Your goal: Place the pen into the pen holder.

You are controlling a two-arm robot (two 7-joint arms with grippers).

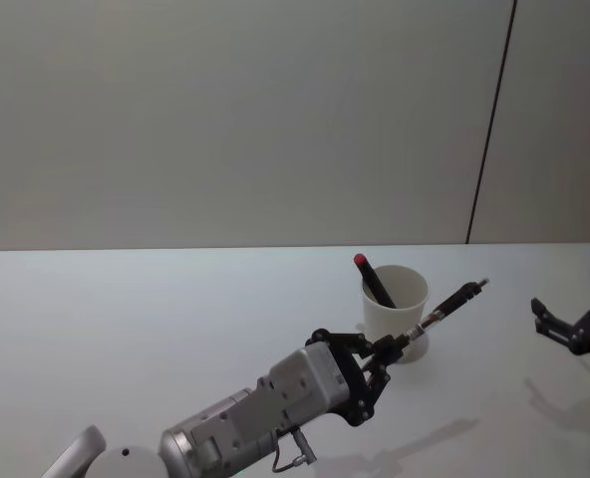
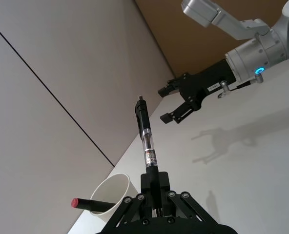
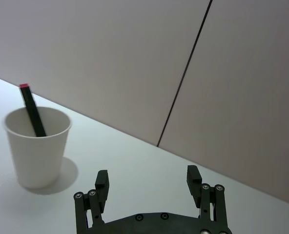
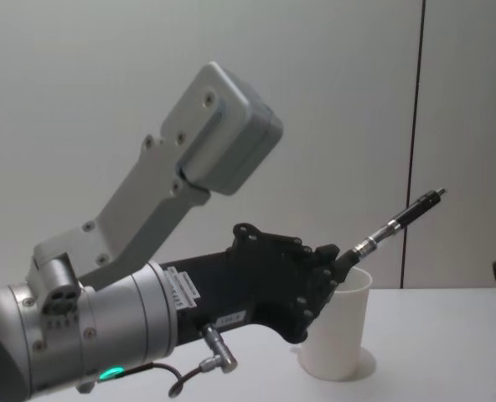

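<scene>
Close in before my body, my left arm (image 1: 265,403) reaches forward over the white desk (image 1: 126,329). My left jaws are pressed together on the lower end of the pen (image 1: 444,309), a clear-barrelled one with a dark tip. It slants up and out to my right, its free end in the air.

Just beyond the left jaws stands the pen holder (image 1: 390,321), a plain white paper cup upright on the desk. In the head view the pen crosses the front of the cup's right side. In the chest view the jaws sit level with the rim and the barrel rises above it. No part of the pen is inside the cup. A black marker with a red cap (image 1: 374,281) leans inside, its cap poking above the rim.

By my reckoning the grasp and the lift are done and the carry is nearly done. The placing itself is left: I judge I must bring the pen over the mouth, tip it more upright, lower it beside the marker, then let go.

Off to my right, my right jaws are spread wide, holding nothing, near the desk and well apart from the cup.

Farthest off is the pale wall (image 1: 225,119) with a dark seam (image 1: 489,129).
</scene>
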